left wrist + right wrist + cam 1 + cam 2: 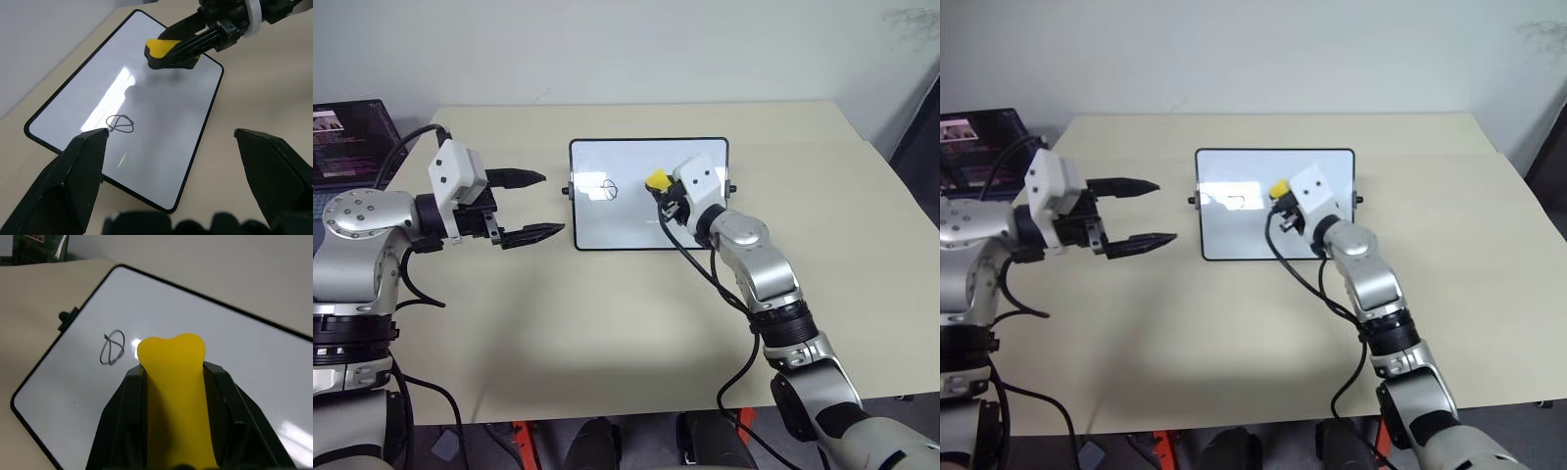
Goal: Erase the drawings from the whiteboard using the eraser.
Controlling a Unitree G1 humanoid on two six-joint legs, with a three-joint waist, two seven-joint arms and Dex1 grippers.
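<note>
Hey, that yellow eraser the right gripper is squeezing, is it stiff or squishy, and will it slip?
Probably squishy: the eraser is pinched narrow between the right gripper's fingers and bulges out past them. That squeeze likely keeps it from slipping. It looks light for its size, and pushed across the glossy whiteboard it may bend a little rather than stay rigid.

The eraser (pixel 657 180) is yellow. The board (pixel 636 220) is glossy white, black-framed, with one black doodle (pixel 607 190). The counter (pixel 607 323) is beige.
</note>
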